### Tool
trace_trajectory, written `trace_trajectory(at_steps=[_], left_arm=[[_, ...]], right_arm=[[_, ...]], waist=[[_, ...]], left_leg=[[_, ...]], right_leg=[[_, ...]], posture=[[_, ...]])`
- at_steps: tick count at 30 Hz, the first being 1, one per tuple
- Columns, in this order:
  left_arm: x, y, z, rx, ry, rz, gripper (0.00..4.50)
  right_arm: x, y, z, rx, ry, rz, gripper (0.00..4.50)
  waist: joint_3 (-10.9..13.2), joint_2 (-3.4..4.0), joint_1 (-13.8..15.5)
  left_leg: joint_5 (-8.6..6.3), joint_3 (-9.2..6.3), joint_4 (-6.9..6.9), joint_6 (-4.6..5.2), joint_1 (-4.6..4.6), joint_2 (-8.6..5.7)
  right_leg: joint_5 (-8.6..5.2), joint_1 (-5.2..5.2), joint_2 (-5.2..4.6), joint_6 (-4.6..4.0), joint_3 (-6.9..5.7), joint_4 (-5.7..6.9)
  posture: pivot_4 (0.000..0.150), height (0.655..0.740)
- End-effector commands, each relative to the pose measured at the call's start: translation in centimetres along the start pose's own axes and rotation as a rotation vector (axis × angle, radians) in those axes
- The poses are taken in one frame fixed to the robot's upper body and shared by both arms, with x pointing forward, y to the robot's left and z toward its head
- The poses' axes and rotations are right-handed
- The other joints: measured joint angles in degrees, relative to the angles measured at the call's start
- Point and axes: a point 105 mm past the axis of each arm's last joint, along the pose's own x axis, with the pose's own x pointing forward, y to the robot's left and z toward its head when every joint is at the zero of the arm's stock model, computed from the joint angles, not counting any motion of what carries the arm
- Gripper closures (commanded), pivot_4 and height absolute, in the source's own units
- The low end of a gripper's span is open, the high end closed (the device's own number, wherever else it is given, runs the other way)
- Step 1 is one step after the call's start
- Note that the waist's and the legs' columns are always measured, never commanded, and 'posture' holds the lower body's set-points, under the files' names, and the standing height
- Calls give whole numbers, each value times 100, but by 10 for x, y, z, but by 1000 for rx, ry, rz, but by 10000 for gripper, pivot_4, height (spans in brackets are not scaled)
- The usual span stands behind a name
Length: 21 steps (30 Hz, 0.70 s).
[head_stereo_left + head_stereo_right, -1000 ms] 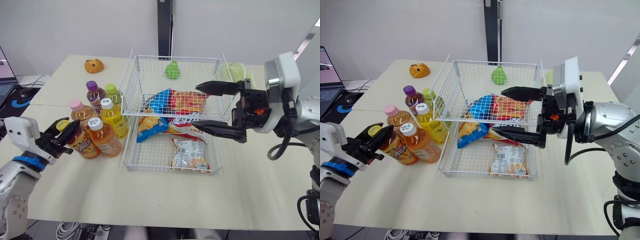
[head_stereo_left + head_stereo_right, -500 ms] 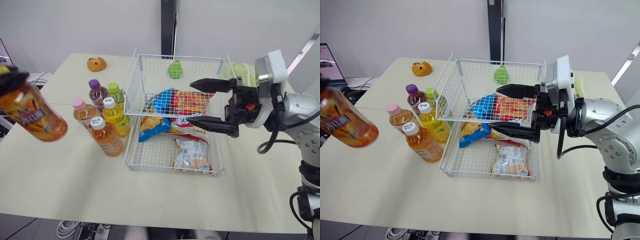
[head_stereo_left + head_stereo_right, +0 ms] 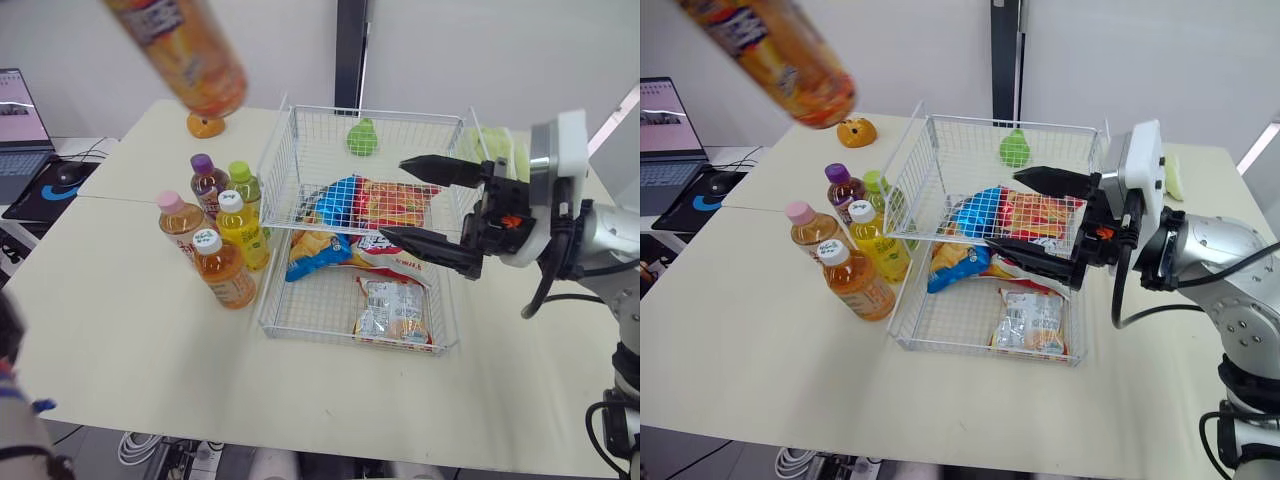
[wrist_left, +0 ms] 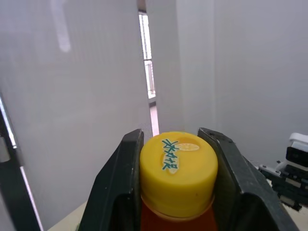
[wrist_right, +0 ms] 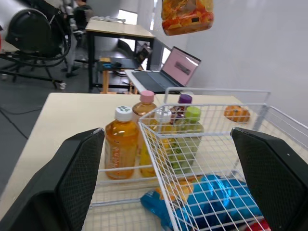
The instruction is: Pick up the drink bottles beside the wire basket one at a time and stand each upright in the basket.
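Between left fingers (image 4: 118, 187), clamped tight: yellow cap (image 4: 178, 161) of orange drink bottle (image 3: 185, 50), tilted, high in air over far left of counter (image 3: 120, 330). Right fingers (image 3: 432, 243) wide apart over wire basket (image 3: 272, 175). Basket holds snack bags (image 3: 392, 312), green toy (image 3: 362, 137). Five bottles (image 3: 225, 275) upright just left of it. Held bottle: orange liquid, printed label.

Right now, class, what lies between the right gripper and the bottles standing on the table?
In the left eye view, the wire basket, by its left wall, and the snack bags inside it lie between the open right gripper and the bottles.
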Motion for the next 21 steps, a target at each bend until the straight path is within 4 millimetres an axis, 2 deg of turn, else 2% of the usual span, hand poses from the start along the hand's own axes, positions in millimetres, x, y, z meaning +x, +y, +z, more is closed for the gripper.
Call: trace_trajectory(at_steps=[1, 4, 9, 12, 15, 21], left_arm=[[33, -1, -5, 64, -6, -119, 31334], [59, 3, -22, 70, -4, -173, 31334], [129, 5, -63, 112, -15, -170, 31334], [159, 0, -84, 119, -6, -148, 31334], [179, -3, -104, 127, 24, -120, 31334], [194, -6, -129, 112, 58, -85, 31334]], right_arm=[[-11, 6, 13, -69, -2, -80, 0], [-16, 9, 12, -76, 25, -133, 0], [-33, 11, 12, -87, 63, -272, 0], [-38, 15, 14, -85, 70, -318, 0], [-42, 19, 17, -83, 74, -354, 0], [-41, 23, 13, -67, 95, -403, 0]], waist=[[2, 2, -9], [3, 4, -30], [14, 11, -37], [15, 14, -46], [23, 26, -77], [41, 50, -107]], left_leg=[[0, 0, 2, 1, -1, -1], [0, -2, 2, 1, 0, 0], [0, -5, 3, 0, -2, -2], [0, -4, 2, 1, -4, -7], [0, -6, -1, 1, -3, -8], [0, -17, -1, 0, 4, -11]], right_leg=[[0, -1, -1, 0, 1, 2], [0, -1, -1, 0, -1, 5], [0, -8, 0, 1, 7, 15], [-1, -8, -2, 3, 11, 12], [-2, -10, 0, 3, 16, 12], [-3, -10, 5, 6, 21, 28]], posture=[[1500, 7400], [1500, 7400], [1500, 7400], [1500, 7400], [1500, 7400], [1500, 7400]])
